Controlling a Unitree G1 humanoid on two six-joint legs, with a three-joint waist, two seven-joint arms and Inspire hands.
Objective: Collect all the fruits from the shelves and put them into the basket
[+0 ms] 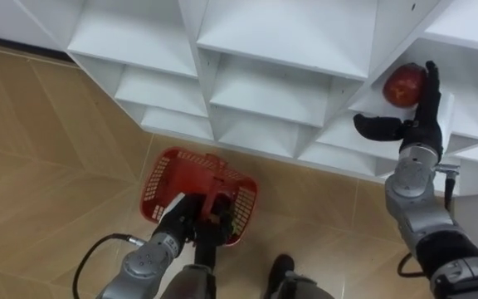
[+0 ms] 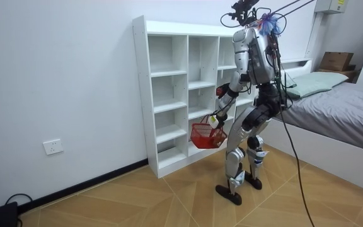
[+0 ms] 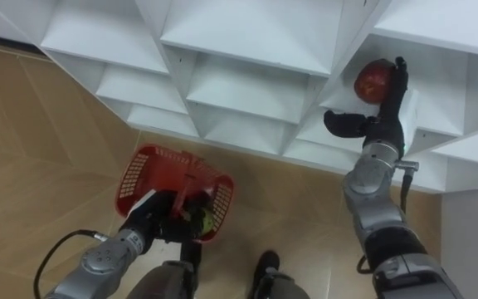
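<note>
At the upper right of the eye views we see 1 red apple [image 1: 404,85] lying on a board of the white shelf unit [image 1: 280,41]. The right hand [image 1: 421,124] is raised to it. Its fingers [image 1: 431,83] stand straight up along the apple's right side, and its thumb [image 1: 376,126] is spread out low to the left, below the fruit. So the hand is released, not clenched on the apple. We cannot tell whether the fingers touch the fruit.

Toward the lower left of centre a red basket [image 1: 160,170] hangs above the wooden floor [image 1: 40,124]. The left hand [image 1: 185,218] is curled round its handle [image 1: 214,199], grasping it. In the right eye view we make out a yellow-green thing [image 3: 206,218] inside the basket, just beside that hand; we cannot tell what it is.

Near the middle of the room view the robot stands upright, close before the shelf unit, with the basket low in front of its legs. A bed [image 2: 345,107] fills the right side of that frame.
</note>
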